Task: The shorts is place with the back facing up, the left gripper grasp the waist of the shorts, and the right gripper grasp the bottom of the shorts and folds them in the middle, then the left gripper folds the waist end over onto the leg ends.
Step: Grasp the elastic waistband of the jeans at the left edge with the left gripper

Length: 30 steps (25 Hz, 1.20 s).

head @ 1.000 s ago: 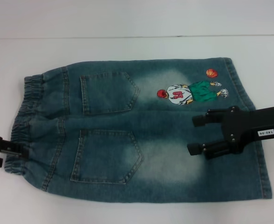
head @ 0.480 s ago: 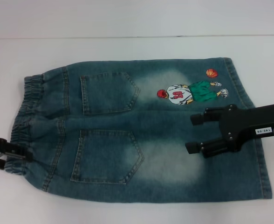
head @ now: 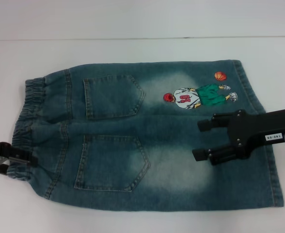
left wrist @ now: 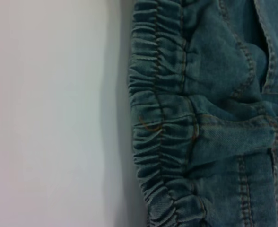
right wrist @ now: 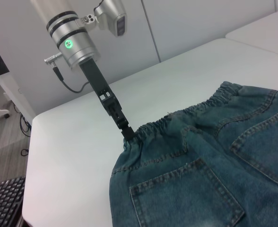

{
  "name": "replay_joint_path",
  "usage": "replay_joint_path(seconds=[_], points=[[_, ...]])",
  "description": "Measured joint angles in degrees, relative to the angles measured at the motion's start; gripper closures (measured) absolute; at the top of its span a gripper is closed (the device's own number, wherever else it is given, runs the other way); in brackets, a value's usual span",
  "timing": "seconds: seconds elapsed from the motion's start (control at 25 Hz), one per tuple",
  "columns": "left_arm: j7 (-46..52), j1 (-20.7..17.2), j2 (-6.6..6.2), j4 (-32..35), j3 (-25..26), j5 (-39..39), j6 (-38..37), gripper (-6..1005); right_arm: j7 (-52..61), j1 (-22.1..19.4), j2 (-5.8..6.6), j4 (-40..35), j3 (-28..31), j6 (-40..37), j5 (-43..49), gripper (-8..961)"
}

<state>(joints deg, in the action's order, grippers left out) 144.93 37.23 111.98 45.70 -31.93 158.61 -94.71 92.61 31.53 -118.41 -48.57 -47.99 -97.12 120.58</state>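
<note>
shorts [head: 147, 141] x1 | back pockets x2 | grippers x2: left [head: 2, 160], right [head: 199, 139] | table [head: 133, 48] x1 | keyboard [right wrist: 4, 203] x1

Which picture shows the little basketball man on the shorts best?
The head view. There the basketball man sits in full sight on the shorts, beside his orange ball, just beyond the right gripper. The left wrist view shows only the stretchy waistband and some denim beyond it; the right wrist view shows pockets and waistband, not him.

The shorts [left wrist: 210, 118] fill one side, their gathered waistband [left wrist: 160, 132] edging onto the bare white table [left wrist: 49, 113]. A seam crosses the denim beyond the band.
</note>
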Motion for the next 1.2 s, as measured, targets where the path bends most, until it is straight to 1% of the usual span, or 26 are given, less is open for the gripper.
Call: replay_joint_path(seconds=[0.36, 0.56, 1.0, 1.2], points=[[-0.9, 0.3, -0.01, 0.3, -0.6, -0.1, -0.6, 89, 0.0, 0.0, 0.04, 0.1, 0.1, 0.3, 0.0, 6], [-1.8, 0.5, 0.0, 0.4, -0.9, -0.1, 0.2, 285, 0.1, 0.2, 0.1, 0.1, 0.0, 0.7, 0.0, 6], [-3.2, 1.1, 0.32, 0.1, -1.3, -0.1, 0.5, 521, 0.3, 0.8, 0.3, 0.1, 0.0, 1.1, 0.0, 6], [-3.3, 1.1, 0.34, 0.2, -1.7, -0.1, 0.1, 719, 0.5, 0.9, 0.37, 0.1, 0.3, 1.2, 0.0, 6]])
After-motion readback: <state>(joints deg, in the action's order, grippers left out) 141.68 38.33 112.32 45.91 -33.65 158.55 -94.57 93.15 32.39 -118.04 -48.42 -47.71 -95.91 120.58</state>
